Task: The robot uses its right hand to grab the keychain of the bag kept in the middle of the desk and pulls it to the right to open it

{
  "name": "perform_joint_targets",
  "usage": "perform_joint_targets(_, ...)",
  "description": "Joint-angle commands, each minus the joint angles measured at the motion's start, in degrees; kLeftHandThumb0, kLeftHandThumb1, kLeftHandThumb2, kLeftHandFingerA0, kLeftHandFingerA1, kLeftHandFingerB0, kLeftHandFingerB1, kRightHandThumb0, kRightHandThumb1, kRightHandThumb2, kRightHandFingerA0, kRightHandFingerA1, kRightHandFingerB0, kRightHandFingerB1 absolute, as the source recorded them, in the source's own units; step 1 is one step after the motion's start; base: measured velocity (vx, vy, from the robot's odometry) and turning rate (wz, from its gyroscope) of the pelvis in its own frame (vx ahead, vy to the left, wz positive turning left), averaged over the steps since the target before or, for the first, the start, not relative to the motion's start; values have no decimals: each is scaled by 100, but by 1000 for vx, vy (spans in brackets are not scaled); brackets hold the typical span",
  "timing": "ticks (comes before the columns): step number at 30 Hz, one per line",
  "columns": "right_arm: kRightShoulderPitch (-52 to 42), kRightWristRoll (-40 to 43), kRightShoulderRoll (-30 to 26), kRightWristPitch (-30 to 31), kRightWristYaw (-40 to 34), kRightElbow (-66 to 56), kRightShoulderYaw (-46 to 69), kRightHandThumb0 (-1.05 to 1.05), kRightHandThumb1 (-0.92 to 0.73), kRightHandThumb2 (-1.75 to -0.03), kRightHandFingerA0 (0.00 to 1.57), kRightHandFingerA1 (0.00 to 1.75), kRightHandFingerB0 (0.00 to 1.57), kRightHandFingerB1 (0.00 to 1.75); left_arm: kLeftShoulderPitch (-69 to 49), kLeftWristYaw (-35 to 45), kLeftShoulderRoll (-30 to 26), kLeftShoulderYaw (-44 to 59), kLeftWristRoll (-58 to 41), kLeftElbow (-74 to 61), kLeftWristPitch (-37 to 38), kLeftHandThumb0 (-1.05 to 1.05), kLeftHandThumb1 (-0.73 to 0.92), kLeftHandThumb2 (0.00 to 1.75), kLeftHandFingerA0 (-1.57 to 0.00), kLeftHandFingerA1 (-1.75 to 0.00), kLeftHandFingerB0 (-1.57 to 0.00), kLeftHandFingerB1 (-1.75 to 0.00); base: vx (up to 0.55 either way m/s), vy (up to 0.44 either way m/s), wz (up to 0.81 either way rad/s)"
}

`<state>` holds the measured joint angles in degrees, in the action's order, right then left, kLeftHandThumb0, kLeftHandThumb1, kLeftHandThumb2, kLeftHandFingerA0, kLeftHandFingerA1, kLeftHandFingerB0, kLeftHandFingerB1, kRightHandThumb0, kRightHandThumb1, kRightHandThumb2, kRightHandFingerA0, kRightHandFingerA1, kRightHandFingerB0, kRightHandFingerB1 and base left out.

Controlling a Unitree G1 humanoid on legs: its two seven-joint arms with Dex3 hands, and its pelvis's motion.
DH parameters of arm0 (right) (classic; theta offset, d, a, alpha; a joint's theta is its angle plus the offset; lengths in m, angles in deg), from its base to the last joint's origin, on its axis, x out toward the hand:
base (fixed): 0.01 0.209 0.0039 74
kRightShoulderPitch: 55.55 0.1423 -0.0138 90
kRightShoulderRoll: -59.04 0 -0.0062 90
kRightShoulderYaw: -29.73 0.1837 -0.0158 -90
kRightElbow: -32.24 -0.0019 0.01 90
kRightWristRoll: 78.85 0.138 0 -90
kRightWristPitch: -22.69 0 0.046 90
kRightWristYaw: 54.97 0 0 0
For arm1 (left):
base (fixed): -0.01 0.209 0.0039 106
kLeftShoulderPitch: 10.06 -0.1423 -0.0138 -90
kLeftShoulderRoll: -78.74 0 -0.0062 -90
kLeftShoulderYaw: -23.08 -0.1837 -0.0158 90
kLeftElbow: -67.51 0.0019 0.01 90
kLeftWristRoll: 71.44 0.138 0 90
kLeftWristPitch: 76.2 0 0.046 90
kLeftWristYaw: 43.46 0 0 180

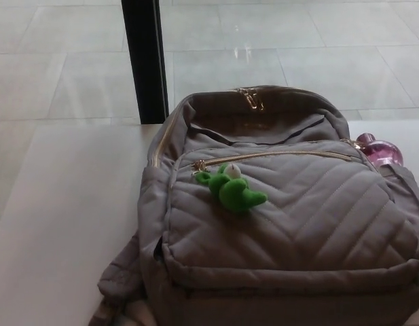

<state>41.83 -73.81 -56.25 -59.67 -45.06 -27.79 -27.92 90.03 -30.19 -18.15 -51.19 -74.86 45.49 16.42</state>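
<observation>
From my seat I see a grey quilted bag lying flat on the pale, smooth desk, its soft fabric stitched in chevron lines. A plush green keychain, rounded and fuzzy, rests on the bag's front pocket, clipped at the left end of a gold zipper that runs left to right; the keychain's long axis slants from that pull down toward the right. A shiny pink bottle peeks out at the bag's right edge. Beyond the bag stands a black post on a glossy tiled floor. Neither hand shows, so I cannot tell how the fingers are set.
</observation>
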Motion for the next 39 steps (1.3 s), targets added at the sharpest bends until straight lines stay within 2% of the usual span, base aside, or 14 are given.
perform_joint_targets(1, 1611, 234, -299, 1981, -484, -1057, -213, -60, -67, -60, 43, 46, 22, 31, -258, 1, -240, -66, 55, 125, 23, -66, 73, 61, -52, -52, -43, -42, 0, 0, 0)
perform_joint_targets(2, 1781, 218, -259, 2052, -452, -1147, -307, -61, -70, -61, 50, 52, 28, 32, -250, -60, -247, -81, 72, 153, -21, -67, 73, 61, -55, -54, -42, -43, 0, 0, 0)
perform_joint_targets(4, 1999, 263, -167, 2155, -395, -1289, -394, -63, -64, -63, 49, 49, 23, 32, -217, -75, -241, -43, 28, 207, -89, -66, 73, 62, -55, -56, -42, -43, 0, 0, 0)
perform_joint_targets(5, 2203, 182, -121, 2251, -357, -1377, -571, -65, -69, -61, 59, 47, 26, 31, -207, -62, -233, -17, -10, 207, -142, -66, 72, 62, -55, -56, -43, -44, 0, 0, 0)
perform_joint_targets(6, 2344, 139, -56, 2206, -322, -1434, -705, -68, -67, -61, 60, 47, 27, 31, -224, -59, -232, -51, 18, 175, -139, -67, 72, 61, -54, -55, -44, -43, 0, 0, 0)
perform_joint_targets(7, 2454, 166, 22, 2250, -258, -1555, -809, -67, -66, -61, 56, 45, 27, 31, -280, -55, -236, -73, 40, 158, -110, -68, 71, 61, -56, -57, -54, -48, 0, 0, 0)
perform_joint_targets(8, 2535, 211, 76, 2263, -153, -1667, -902, -65, -67, -60, 49, 46, 25, 31, -307, -43, -234, -81, 44, 163, -89, -68, 70, 61, -57, -57, -58, -53, 0, 0, 0)
perform_joint_targets(10, 2679, 254, 127, 2287, 97, -1918, -1153, -65, -69, -61, 46, 44, 26, 32, -305, -24, -223, -137, 88, 188, -59, -69, 70, 61, -58, -59, -63, -60, 0, 0, 0)
perform_joint_targets(11, 2782, 233, 211, 2225, 285, -2173, -1442, -74, -70, -61, 45, 43, 24, 30, -301, 7, -254, -339, 281, 213, -56, -73, 73, 62, -52, -59, -50, -47, 0, 0, 0)
perform_joint_targets(12, 2811, 229, 243, 2239, 354, -2315, -1559, -74, -70, -61, 45, 43, 24, 30, -312, 22, -268, -429, 355, 224, -50, -73, 73, 62, -52, -59, -50, -47, 0, 0, 0)
perform_joint_targets(13, 2900, 275, 324, 2349, 372, -2472, -1664, -73, -67, -61, 45, 44, 25, 30, -297, 61, -269, -463, 363, 262, -79, -73, 74, 62, -43, -53, -40, -42, 0, 0, 0)
perform_joint_targets(15, 3085, 289, 538, 2549, 463, -2950, -2087, -74, -66, -61, 48, 47, 28, 31, -291, 78, -274, -501, 343, 287, -84, -73, 74, 62, -43, -53, -40, -42, 0, 0, 0)
perform_joint_targets(19, 3100, 273, 558, 2719, 434, -3086, -2108, -74, -66, -61, 48, 47, 28, 31, -292, 83, -294, -538, 297, 311, -64, -73, 74, 62, -43, -53, -40, -42, 0, 0, 0)
perform_joint_targets(39, 3165, 231, 617, 3073, 440, -3199, -2132, -74, -66, -61, 48, 47, 28, 31, -297, 67, -334, -631, 204, 356, -49, -73, 74, 62, -43, -53, -40, -42, 0, 0, 0)
